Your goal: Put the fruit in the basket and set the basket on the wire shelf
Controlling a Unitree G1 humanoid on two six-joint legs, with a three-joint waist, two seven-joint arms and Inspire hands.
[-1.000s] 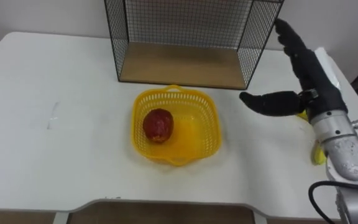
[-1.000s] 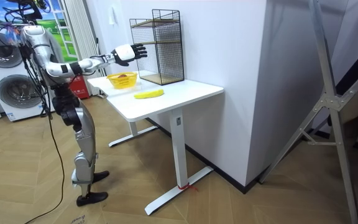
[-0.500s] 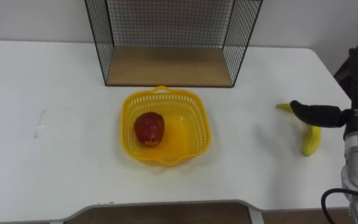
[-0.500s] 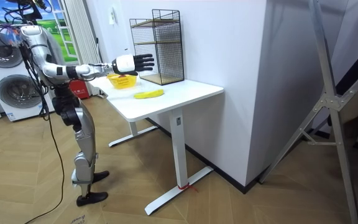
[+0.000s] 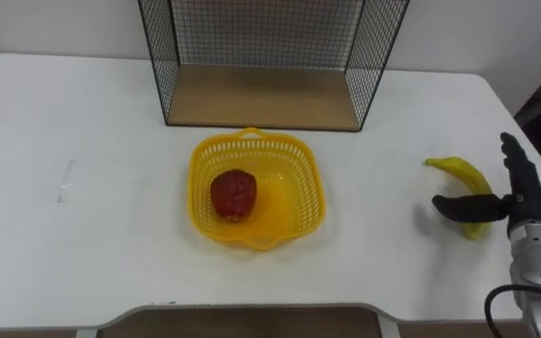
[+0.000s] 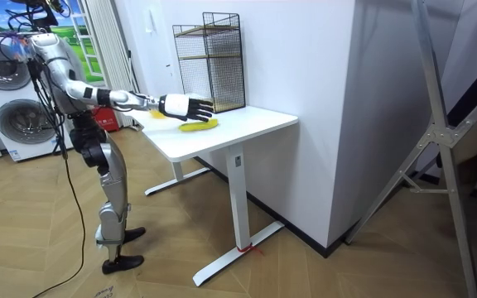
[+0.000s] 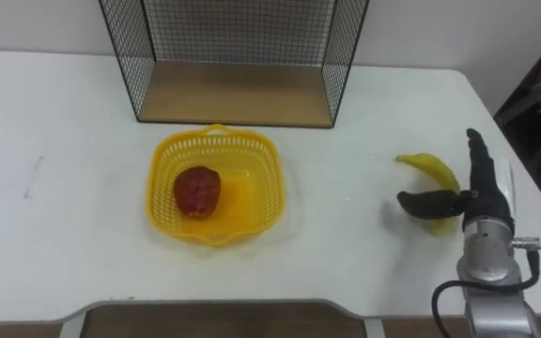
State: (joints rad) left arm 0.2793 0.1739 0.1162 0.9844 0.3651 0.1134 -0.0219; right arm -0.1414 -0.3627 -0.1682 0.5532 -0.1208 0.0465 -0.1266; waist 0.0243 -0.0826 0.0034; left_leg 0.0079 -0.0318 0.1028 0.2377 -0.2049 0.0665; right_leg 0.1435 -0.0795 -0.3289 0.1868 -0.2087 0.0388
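A yellow plastic basket (image 5: 257, 160) (image 7: 216, 153) sits mid-table with a red apple (image 5: 234, 195) (image 7: 197, 190) inside it. A yellow banana (image 5: 458, 173) (image 7: 427, 169) lies on the white table at the right. My right hand (image 5: 519, 192) (image 7: 479, 192) is open just above the banana's near end, fingers straight and thumb stretched left across the fruit. The black wire shelf (image 5: 270, 56) (image 7: 236, 56) with a wooden floor stands behind the basket. In the room view my right hand (image 6: 180, 107) reaches over the banana (image 6: 198, 125).
The white table (image 5: 83, 225) has bare room left of the basket and along its front edge. In the room view I stand at the table's front side; washing machines (image 6: 7, 108) are behind me and a white wall lies beyond the shelf (image 6: 214, 58).
My right hand has come down and back from beside the shelf to just above the banana. The camera view shifted slightly.
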